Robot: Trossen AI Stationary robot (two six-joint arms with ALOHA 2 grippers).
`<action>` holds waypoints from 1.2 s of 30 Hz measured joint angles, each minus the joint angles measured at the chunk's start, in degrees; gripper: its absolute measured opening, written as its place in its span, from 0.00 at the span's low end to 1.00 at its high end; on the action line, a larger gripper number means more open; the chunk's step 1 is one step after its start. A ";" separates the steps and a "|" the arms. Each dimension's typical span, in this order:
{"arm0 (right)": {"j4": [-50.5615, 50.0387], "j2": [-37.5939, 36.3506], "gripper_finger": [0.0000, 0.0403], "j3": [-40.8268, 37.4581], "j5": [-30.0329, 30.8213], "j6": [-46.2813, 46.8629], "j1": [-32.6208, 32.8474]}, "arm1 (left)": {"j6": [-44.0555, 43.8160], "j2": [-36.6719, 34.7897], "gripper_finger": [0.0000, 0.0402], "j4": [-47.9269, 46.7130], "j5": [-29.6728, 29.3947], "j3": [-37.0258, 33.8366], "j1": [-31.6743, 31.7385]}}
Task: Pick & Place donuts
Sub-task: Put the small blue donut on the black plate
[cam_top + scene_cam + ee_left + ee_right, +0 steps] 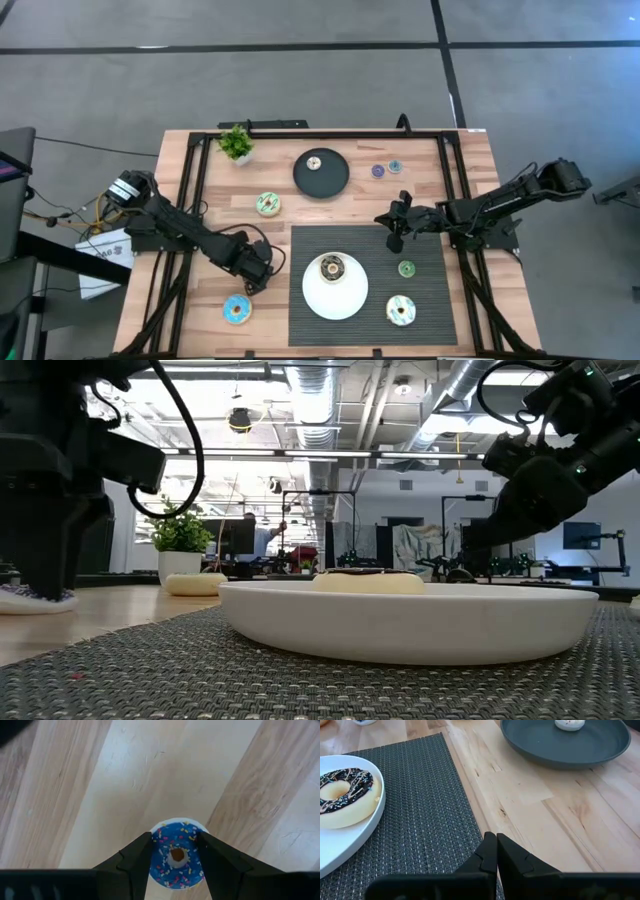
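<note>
The blue donut (pixel 176 858) sits on the bare wood near the table's front left, and your left gripper (pixel 175 865) has one finger on each side of it — half-open, seemingly touching its edges, though I can't tell if it is squeezing. This looks like the grab step. Next, pinch it snug, lift, and carry it toward the white plate (pixel 312 296), where the brown donut (pixel 332 268) already lies. Your right gripper (pixel 496 851) waits, closed and empty, over the mat's (pixel 425 810) edge.
</note>
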 joint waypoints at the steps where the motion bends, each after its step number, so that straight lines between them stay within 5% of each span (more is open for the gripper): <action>1: 0.00 0.00 0.00 0.00 0.00 0.00 0.00 | 0.00 0.02 0.38 -0.68 0.02 0.38 0.00; 12: 0.00 0.00 0.00 0.02 0.00 0.02 0.00 | 0.00 0.04 0.40 -1.78 0.40 1.64 0.98; 29: -0.02 0.00 0.00 0.02 0.00 0.02 0.01 | 0.02 0.04 0.73 -1.76 1.49 1.66 1.55; 36: -0.02 0.00 0.00 0.02 0.02 0.04 0.00 | 0.06 0.04 0.78 -1.76 3.30 1.66 1.55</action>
